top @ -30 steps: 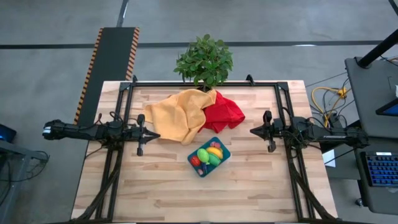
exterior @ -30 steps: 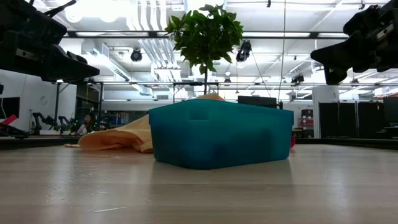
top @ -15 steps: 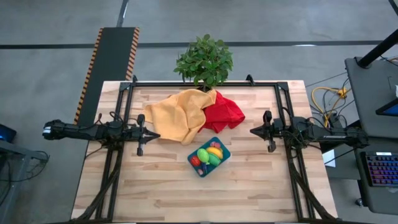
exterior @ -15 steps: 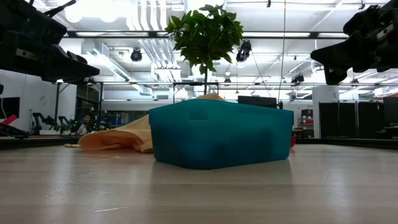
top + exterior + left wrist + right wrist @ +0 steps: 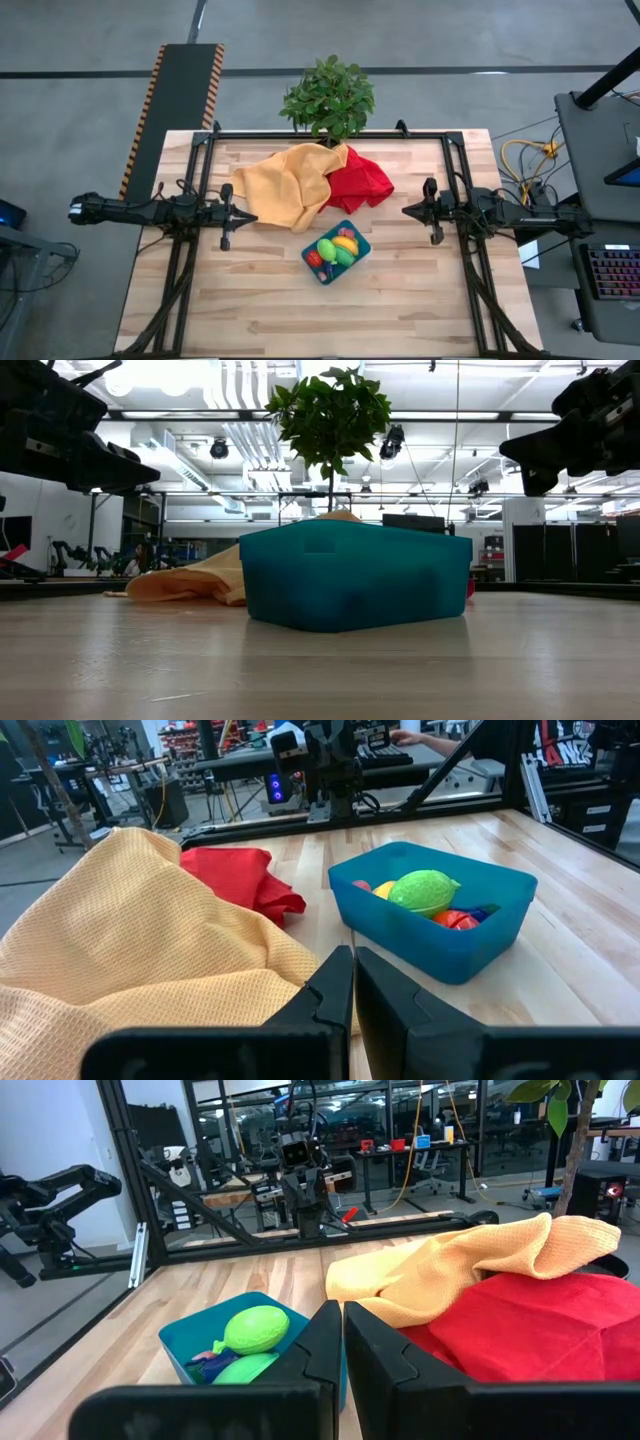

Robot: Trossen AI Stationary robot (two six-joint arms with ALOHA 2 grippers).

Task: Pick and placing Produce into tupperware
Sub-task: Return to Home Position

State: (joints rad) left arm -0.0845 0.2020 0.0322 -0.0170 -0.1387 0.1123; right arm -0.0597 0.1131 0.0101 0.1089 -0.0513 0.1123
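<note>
The tupperware [image 5: 364, 243] sits near the middle of the table [image 5: 280, 310], turned at an angle, just in front of the red cloth [image 5: 358, 180] and apart from both arms. From above I count a few pieces of produce crowded inside it: a green piece [image 5: 327, 247], a second green piece [image 5: 344, 257] touching it, a yellow banana [image 5: 347, 242] toward the far rim and a red piece [image 5: 315, 259] at the near-left end. The pieces overlap, so I can't separate the smaller ones or pick out anything purple for certain. In the left wrist view a dark bluish bit [image 5: 481, 912] shows beside an orange-red piece [image 5: 458, 918], but I can't tell what it is. In the low view only the teal outer wall shows and the contents are hidden behind it.

A yellow cloth [image 5: 280, 185] lies bunched to the far left of the tupperware, overlapping the red one, and a potted plant [image 5: 328, 95] stands at the far edge of the table.

The left gripper [image 5: 250, 216] hangs above the left side of the table, pointing inward. Its wrist view shows the fingers [image 5: 330, 982] pressed together with nothing between them. The right gripper [image 5: 405, 210] mirrors it on the right side, its fingers [image 5: 322, 1335] likewise closed and empty. Both are well clear of the tupperware.
</note>
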